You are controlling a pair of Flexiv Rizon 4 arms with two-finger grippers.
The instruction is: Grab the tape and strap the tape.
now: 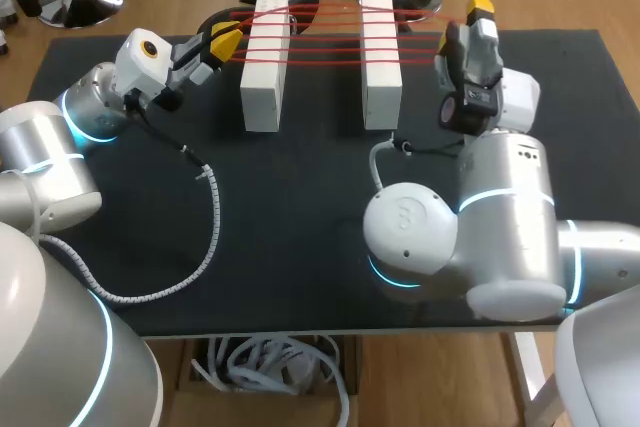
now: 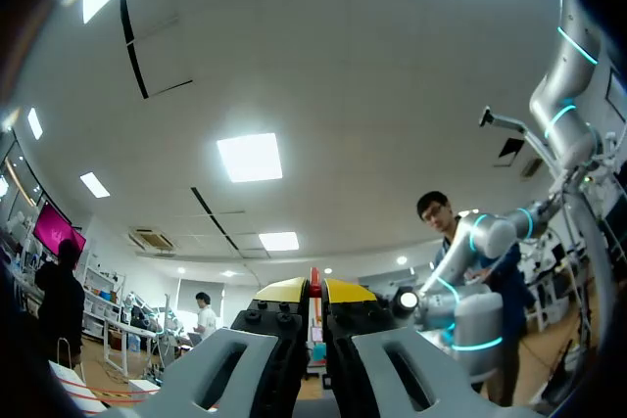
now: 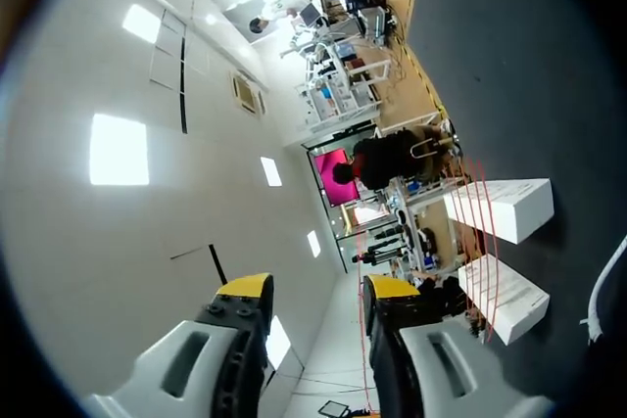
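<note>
Tape (image 1: pixel 325 48) across two white blocks (image 1: pixel 265 72), left tool (image 2: pixel 315 293) pinching it, right tool (image 3: pixel 315 291) spread.

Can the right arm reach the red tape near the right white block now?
Probably yes. The right gripper stands open just beside the right white block, and the red tape strands run out toward it, with nothing else between.

We look down on the blocks (image 1: pixel 265 67) and tabletop (image 1: pixel 300 247) from high behind in the head view. Our left wrist camera, close behind the left claw (image 2: pixel 315 293), tilts ceilingward, off the blocks. Our right wrist camera shares them, seen side-on.
</note>
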